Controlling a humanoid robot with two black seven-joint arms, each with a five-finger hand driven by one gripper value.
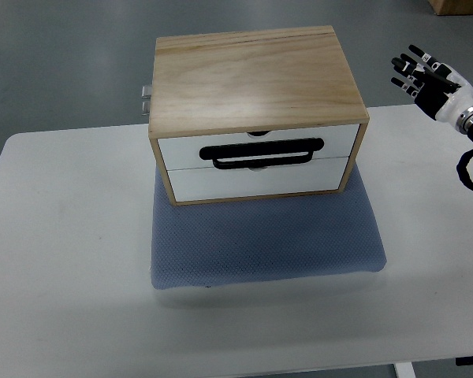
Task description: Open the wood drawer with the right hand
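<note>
The wood drawer box (256, 118) sits on a blue mat (264, 236) on the table (63, 260), both drawers closed. The right robot hand (422, 75) hovers well apart at upper right, fingers spread, holding nothing. Current step: approach. Next: reach the black handle (262, 153), then pull

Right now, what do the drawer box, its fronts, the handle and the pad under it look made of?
Drawer box: light wood, visible grain, matte. Drawer fronts: smooth white, perhaps painted or laminate. Handle: black, plastic or coated metal, unclear. Pad: blue-grey textured fabric or foam.
</note>
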